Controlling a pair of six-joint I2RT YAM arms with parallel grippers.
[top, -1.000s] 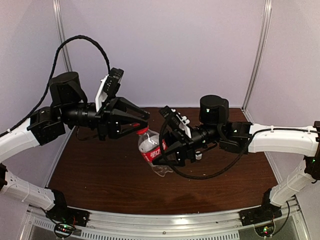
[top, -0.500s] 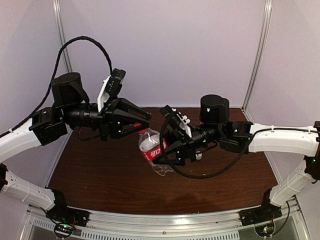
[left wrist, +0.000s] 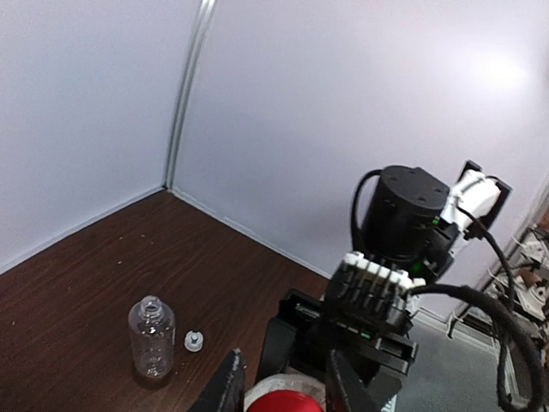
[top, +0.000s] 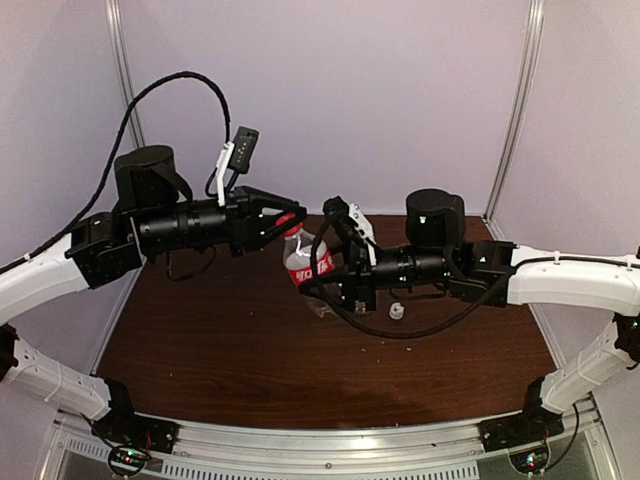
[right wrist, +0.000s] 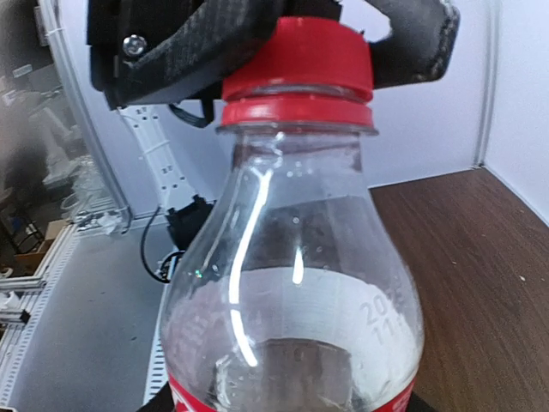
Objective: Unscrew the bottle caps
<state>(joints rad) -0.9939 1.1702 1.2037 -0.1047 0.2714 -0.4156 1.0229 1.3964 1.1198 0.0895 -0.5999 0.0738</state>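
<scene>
Am clamping left fingers [right wrist: 171, 60] on red cap [right wrist: 298, 60]; right fingers [top: 338, 285] gripping bottle [right wrist: 292, 283]. Next, I judge: twisting cap off.

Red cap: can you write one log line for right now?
step: unscrew red cap | left gripper: shut on red cap | right gripper: holding small bottle | other bottle: open, white cap beside it

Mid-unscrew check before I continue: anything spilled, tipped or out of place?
Nothing stands out. The uncapped bottle stands upright, its white cap beside it; the right gripper holds the labelled bottle, left gripper shut on its red cap.
</scene>
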